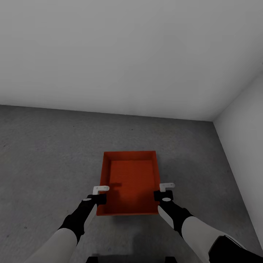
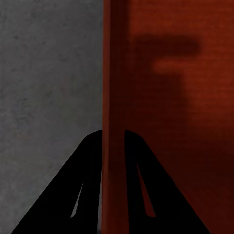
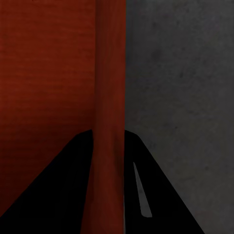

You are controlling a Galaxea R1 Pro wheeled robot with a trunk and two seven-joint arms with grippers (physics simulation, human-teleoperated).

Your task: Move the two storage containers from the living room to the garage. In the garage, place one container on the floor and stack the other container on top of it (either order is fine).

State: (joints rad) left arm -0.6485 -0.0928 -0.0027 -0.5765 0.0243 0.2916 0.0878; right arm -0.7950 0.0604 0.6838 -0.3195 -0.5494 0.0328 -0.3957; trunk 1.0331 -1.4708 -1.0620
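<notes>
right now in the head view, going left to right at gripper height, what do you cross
floor → left gripper → bin → right gripper → more floor → side wall

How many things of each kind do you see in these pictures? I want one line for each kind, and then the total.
Orange-red storage container: 1
Grippers: 2, the left gripper and the right gripper, each closed on a side wall of the container
Total: 3
</notes>
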